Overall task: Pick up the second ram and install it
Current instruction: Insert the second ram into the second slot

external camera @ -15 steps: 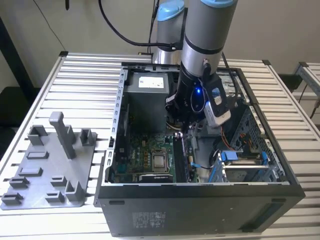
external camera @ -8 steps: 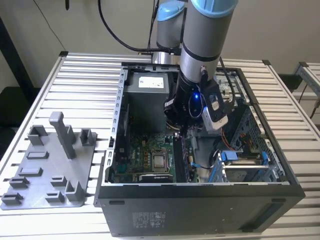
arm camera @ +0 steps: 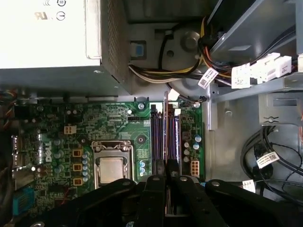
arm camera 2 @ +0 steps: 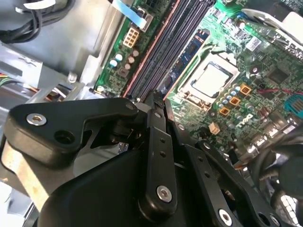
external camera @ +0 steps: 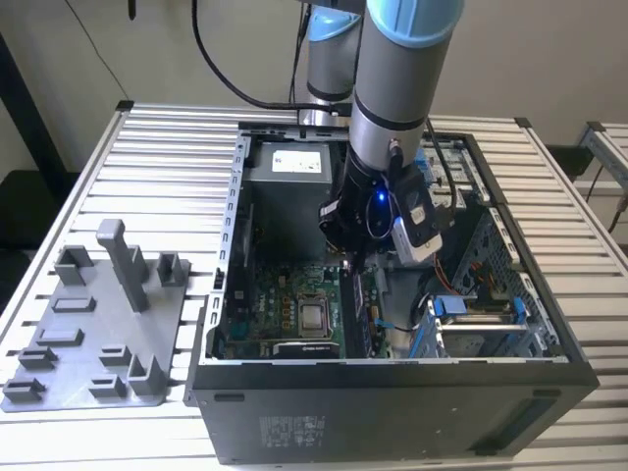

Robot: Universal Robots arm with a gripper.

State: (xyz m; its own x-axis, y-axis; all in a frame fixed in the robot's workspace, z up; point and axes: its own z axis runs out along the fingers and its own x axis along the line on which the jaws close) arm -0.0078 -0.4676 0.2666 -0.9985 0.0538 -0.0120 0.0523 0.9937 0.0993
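Note:
In the first wrist view the second ram (arm camera: 165, 127) shows edge-on as a thin pale line running out from my gripper (arm camera: 165, 166), whose black fingers are shut on it. It stands over the row of dark memory slots (arm camera: 157, 137) beside the processor socket (arm camera: 112, 169). In the second wrist view the gripper (arm camera 2: 155, 101) sits just above the long slots (arm camera 2: 165, 42); the stick itself shows beyond the fingers. In the exterior view the gripper (external camera: 351, 257) hangs low inside the open computer case (external camera: 392, 392), over the motherboard's right part.
A grey power supply (external camera: 294, 162) fills the case's far end, with a cable bundle (arm camera: 189, 71) close to the slots. A drive cage (external camera: 481, 324) stands on the exterior view's right. The grey holder tray (external camera: 88, 334) with upright posts lies on the slatted table, left of the case.

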